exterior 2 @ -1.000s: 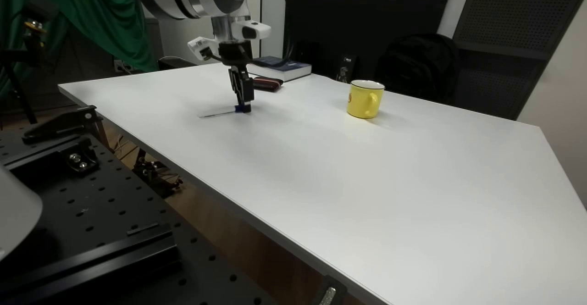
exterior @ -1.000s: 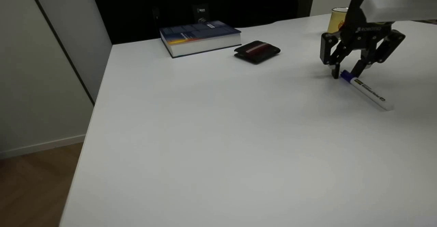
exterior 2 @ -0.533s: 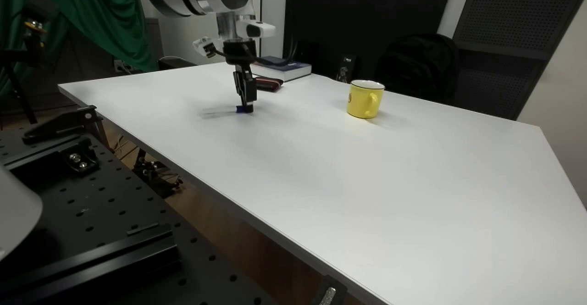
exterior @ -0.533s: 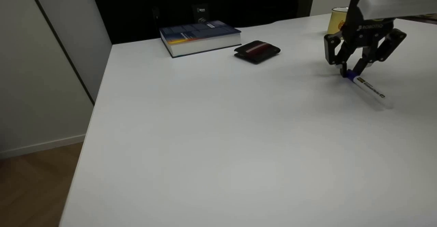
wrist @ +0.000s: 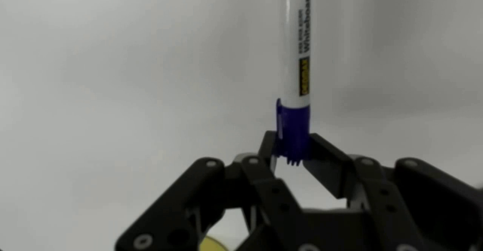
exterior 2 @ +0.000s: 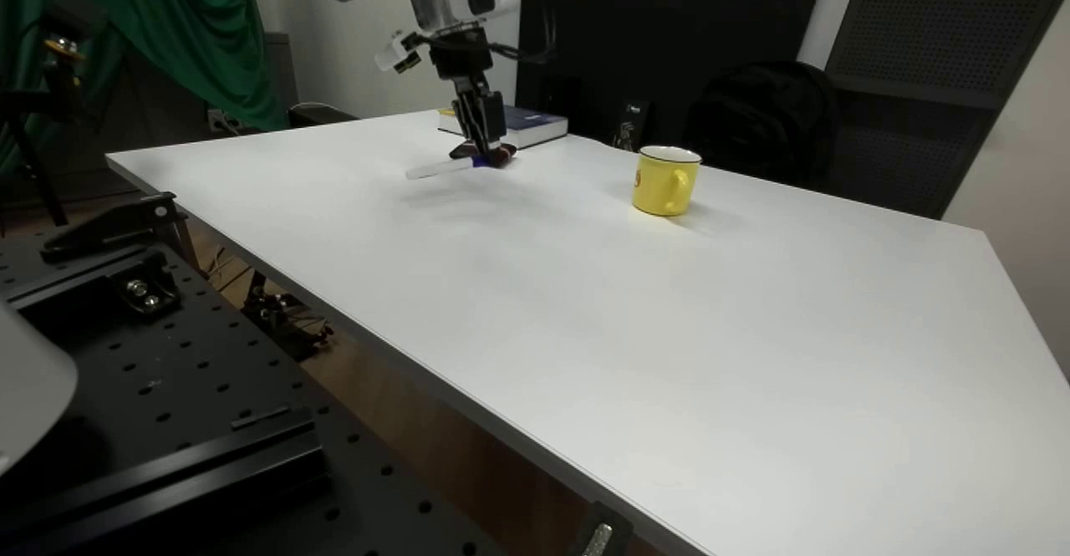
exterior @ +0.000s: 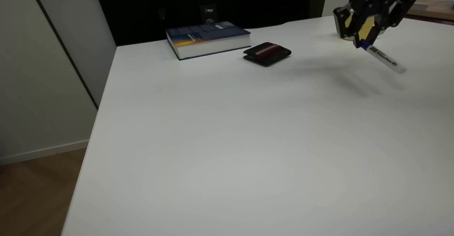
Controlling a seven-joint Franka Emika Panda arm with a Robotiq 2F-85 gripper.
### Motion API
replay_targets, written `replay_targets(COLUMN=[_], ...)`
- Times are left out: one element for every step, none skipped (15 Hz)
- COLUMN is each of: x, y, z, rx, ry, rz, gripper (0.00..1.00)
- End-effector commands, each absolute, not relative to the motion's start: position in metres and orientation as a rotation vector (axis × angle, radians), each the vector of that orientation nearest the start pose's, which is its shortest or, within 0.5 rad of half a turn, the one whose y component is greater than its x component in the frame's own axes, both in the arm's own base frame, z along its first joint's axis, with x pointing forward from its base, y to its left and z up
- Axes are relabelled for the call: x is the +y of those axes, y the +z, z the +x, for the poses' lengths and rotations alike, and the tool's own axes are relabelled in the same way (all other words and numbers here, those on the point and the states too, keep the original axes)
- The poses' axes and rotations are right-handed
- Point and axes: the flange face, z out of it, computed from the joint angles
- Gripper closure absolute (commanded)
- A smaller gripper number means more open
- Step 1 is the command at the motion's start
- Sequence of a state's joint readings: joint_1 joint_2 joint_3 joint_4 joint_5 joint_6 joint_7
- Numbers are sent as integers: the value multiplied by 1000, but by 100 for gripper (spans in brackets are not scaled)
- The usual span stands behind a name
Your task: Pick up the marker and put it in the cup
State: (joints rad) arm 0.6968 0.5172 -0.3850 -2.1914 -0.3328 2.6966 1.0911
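Observation:
The white marker (exterior: 386, 59) with its blue cap is held above the table. It also shows in an exterior view (exterior 2: 440, 168) and in the wrist view (wrist: 295, 54). My gripper (wrist: 292, 145) is shut on the capped end, and the white body sticks out sideways, sloping slightly down. The gripper also shows in both exterior views (exterior: 364, 44) (exterior 2: 488, 160). The yellow cup (exterior 2: 663, 184) stands upright on the table, apart from the gripper. In an exterior view the cup (exterior: 366, 28) is partly hidden behind the fingers. Only a sliver of the cup (wrist: 212, 244) shows in the wrist view.
A thick blue book (exterior: 209, 39) lies at the table's back edge. A dark folded wallet (exterior: 267, 54) lies in front of it; in an exterior view the wallet (exterior 2: 504, 155) is partly behind the fingers. The white table (exterior 2: 669, 330) carries everything.
The fingers have closed on the marker's cap. The gripper has lifted the marker off the table, moved toward the back of the table and tilted. Cup, book and wallet have not moved.

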Motion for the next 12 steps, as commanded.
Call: replay_targets(x=[187,190,193,195,195,195,194,192,190,189,187,184], y=[210,222,232,242,250,259,265,274,279,284,288,292], z=[534,537,539,539,540,542,542,545,547,549,554,558], rx=[727,712,699,685,686,686,687,705,722,742,763,777], ry=[-628,-748,-844,-935,-1031,-1127,-1204,-1280,-1347,-1408,-1469,-1517], rz=[-3348,-3366,-3383,-3398,-3403,-3404,-3402,-3388,-3381,-3371,-3364,-3359], gripper=[93,93,93,93,93,93,93,93,93,93,93,93])
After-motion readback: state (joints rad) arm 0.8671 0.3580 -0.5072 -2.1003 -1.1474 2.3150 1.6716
